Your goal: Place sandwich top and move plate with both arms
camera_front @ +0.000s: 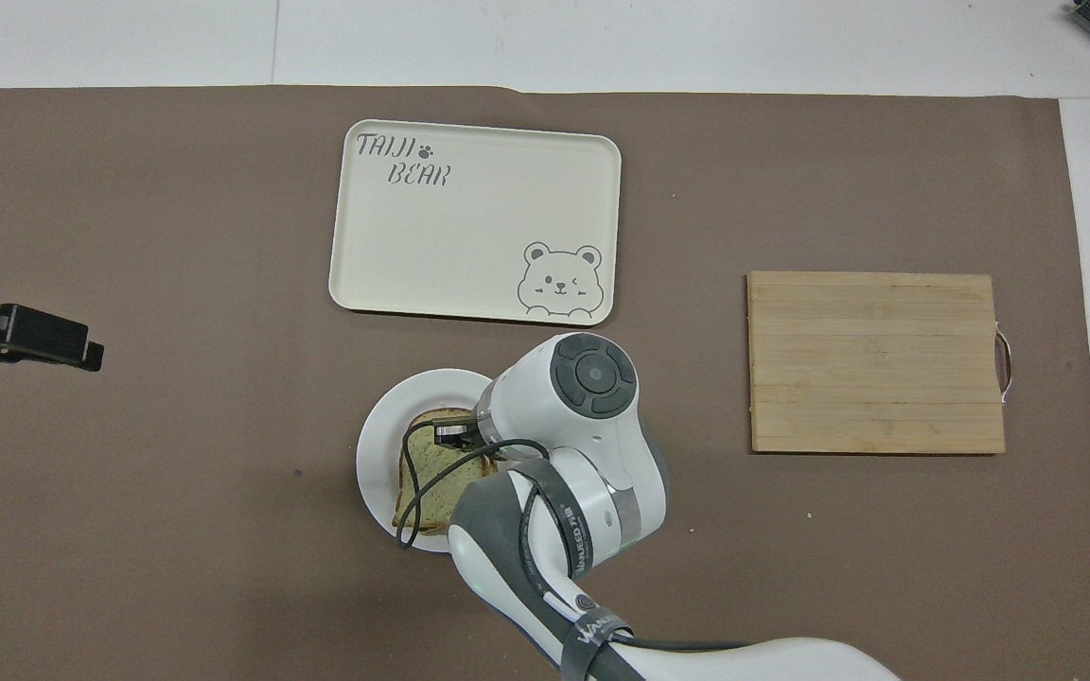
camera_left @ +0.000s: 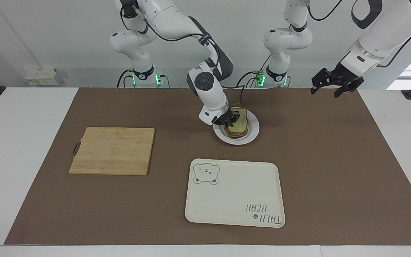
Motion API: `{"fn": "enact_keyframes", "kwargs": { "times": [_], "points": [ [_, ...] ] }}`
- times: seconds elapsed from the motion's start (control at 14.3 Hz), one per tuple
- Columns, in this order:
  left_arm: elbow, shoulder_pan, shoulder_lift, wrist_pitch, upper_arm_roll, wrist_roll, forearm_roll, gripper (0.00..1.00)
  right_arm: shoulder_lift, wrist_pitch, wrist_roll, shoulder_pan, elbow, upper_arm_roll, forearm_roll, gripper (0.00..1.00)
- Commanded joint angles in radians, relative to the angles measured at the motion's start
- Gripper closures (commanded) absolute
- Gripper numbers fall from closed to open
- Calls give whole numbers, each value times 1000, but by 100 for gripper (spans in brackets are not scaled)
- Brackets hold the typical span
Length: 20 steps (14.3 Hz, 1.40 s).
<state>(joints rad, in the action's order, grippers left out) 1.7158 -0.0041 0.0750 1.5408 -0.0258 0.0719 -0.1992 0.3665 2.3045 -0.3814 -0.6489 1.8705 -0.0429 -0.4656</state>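
**Right hand at the bread stack on the plate, left hand raised at its own end**

The bamboo cutting board (camera_left: 112,151), flat and rectangular with a metal loop handle, lies well apart from the right hand (camera_left: 231,120), toward the right arm's end of the brown-matted counter (camera_left: 334,171). That hand sits low on the edge of the sandwich top (camera_left: 240,122), a pale greenish-tan slice with brown crust capping a short stack of bread. Whether its fingers grip the slice or have parted, I cannot tell. The stack rests on the small, round, glossy white plate (camera_left: 252,135) directly beneath the hand. From above, the right arm's wrist and cable cover much of the slice. The cream tray (camera_left: 234,192), smooth, round-cornered and printed with a bear, lies just beside the plate, farther from the robots. The left hand (camera_left: 335,85) hangs with fingers spread, holding nothing, over the mat's edge at the left arm's end.
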Motion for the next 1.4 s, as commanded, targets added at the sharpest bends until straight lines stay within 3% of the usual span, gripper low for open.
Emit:
{"fn": "enact_keyframes", "kwargs": {
  "times": [0.0,0.21,0.56,0.77,1.12,1.33],
  "points": [
    [169,6,83,117,-2,66,-86,0,2,23,33,14,-2,-6,-10,0],
    [278,3,97,215,-3,147,-190,0,-24,9,30,15,-2,11,-4,0],
    [464,-66,81,439,-5,178,-296,0,-99,-31,32,115,-2,20,175,0],
    [562,-79,33,505,-5,296,-403,21,-155,-95,35,198,-4,18,231,0],
    [697,-94,-3,588,-6,425,-598,31,-199,-235,36,282,-62,18,407,0],
    [777,-160,-3,686,-6,511,-727,35,-236,-276,38,336,-70,20,418,0]
  ]
}}
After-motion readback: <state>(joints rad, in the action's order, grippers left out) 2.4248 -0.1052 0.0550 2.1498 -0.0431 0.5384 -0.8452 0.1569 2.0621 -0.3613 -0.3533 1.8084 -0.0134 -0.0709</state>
